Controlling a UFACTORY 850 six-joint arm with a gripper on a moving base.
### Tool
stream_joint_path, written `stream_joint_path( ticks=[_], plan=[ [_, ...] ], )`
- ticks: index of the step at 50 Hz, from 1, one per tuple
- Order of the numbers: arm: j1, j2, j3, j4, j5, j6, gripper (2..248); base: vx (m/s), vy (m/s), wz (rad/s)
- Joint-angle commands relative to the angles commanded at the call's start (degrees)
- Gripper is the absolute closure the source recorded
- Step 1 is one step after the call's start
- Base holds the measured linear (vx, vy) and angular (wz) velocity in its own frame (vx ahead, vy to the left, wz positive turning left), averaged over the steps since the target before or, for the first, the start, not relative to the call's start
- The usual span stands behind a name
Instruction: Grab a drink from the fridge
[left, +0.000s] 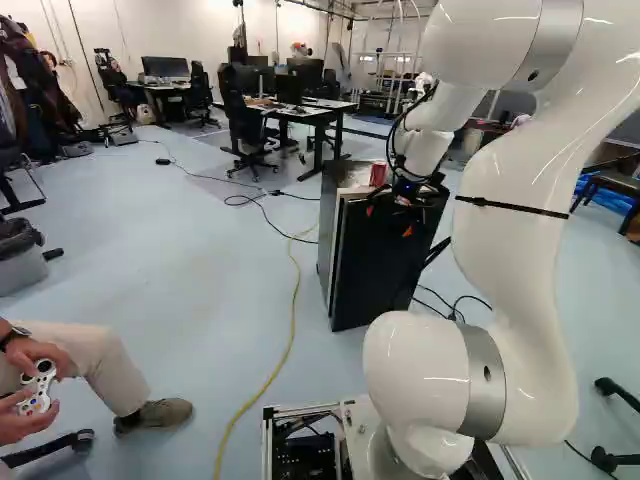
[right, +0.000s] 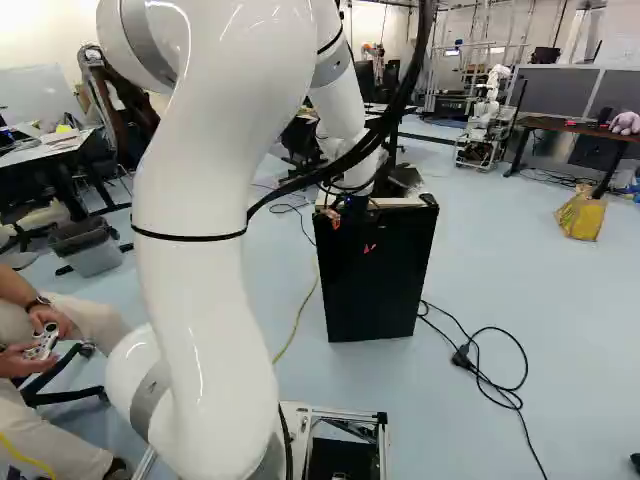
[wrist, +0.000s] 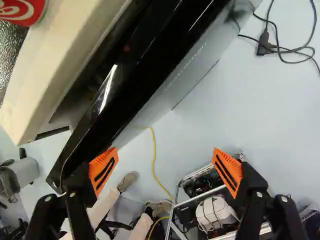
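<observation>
Orange at the pads, hovers with jaws (left: 389, 221) spread wide at the front of a black fridge (left: 327, 235), one pad (wrist: 103, 170) beside the upper edge of the door (left: 375, 280), near a red can (left: 378, 174) on top of the fridge.
</observation>
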Motion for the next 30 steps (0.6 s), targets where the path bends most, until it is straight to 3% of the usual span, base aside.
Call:
stream_joint_path(
  ticks=[30],
  plan=[
    [1.4, 0.4, 0.6, 0.0, 4.0, 0.0, 3, 0.0, 0.0, 0.0]
  ],
)
